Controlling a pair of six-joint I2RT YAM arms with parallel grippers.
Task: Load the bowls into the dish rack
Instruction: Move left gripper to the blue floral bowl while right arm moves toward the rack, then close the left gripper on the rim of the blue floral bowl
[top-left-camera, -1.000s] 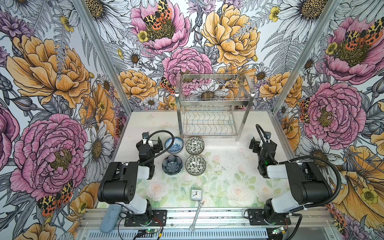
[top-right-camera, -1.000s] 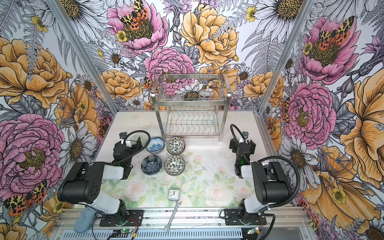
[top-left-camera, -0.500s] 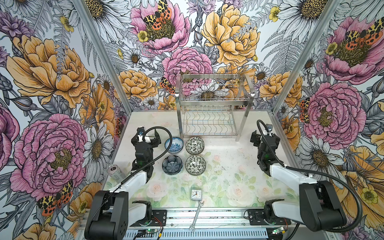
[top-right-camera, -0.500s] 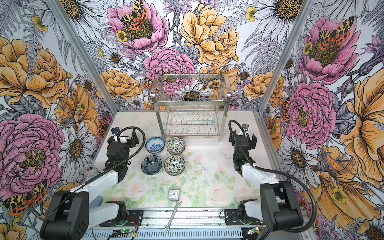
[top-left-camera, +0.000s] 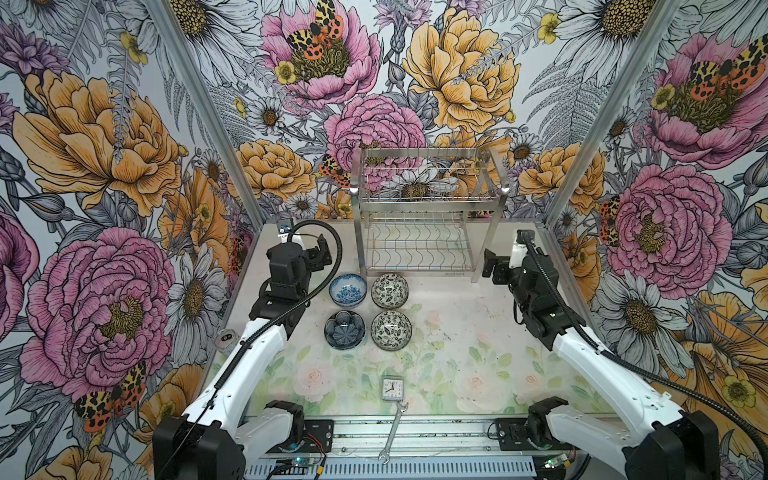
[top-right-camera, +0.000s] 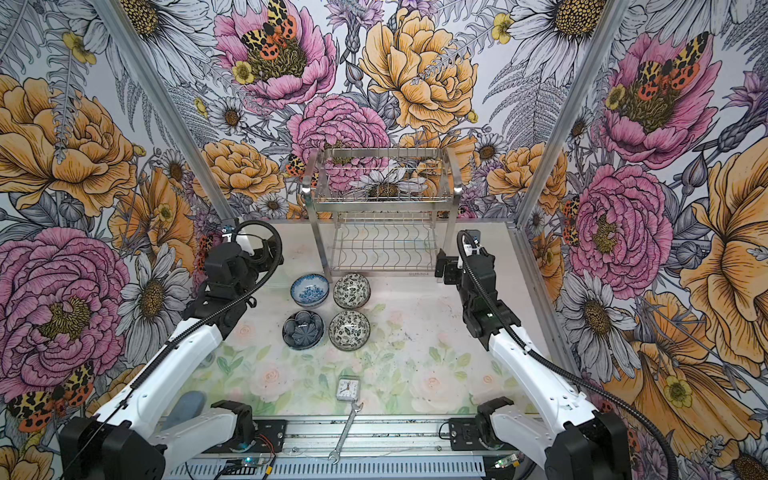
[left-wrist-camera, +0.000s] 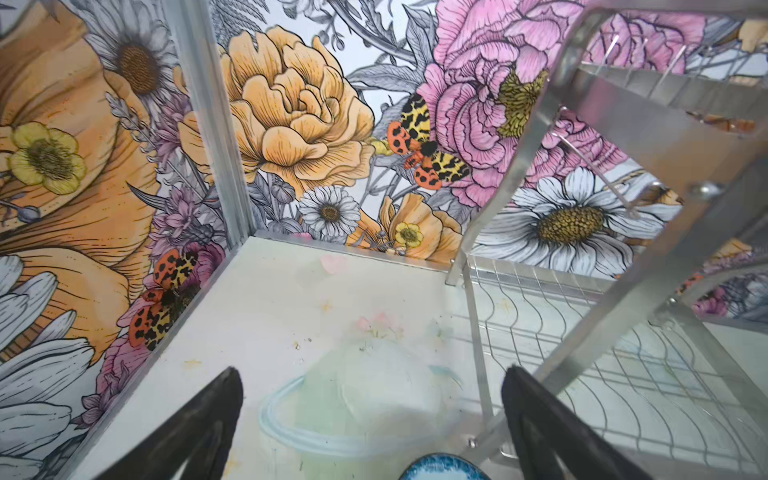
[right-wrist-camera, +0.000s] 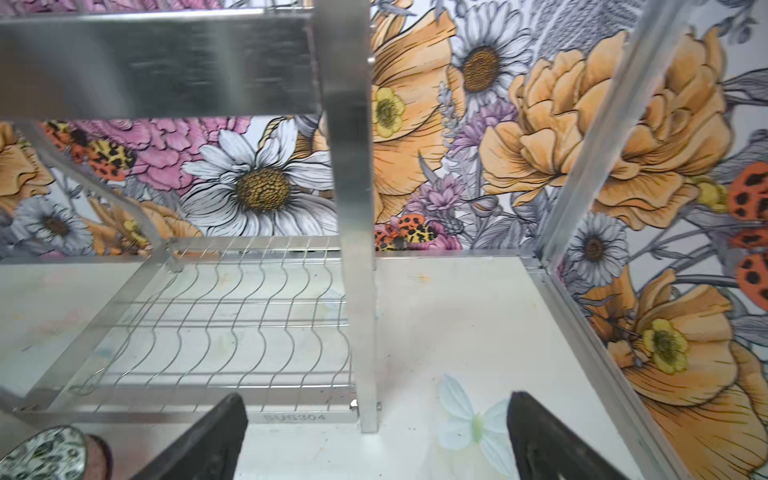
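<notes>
Stainless-steel two-tier wire dish rack at the back of the pale flower-printed table, both tiers bare of bowls. Just in front of its left side, four small round ceramic bowls in a tight square on the table. Blue-and-white patterned bowl and black-and-white floral bowl nearer the rack. Dark blue petal bowl and a second black-and-white floral bowl nearer the arms.

Left pincer spread wide and empty, just beside the blue-and-white bowl, close to the rack's front left leg. Right pincer likewise spread wide and empty, by the front right leg. Loading apparently not yet begun.

Hazards from here:
- Knocking a neighbour while lowering a jaw between bowls packed this closely.
- Slipping off a glazed, curved rim under a shallow pinch.
- Clipping a steel leg or the upper basket's edge on the way in, with either arm so near the frame.
- Tipping a bowl set badly between the wavy wires.
</notes>
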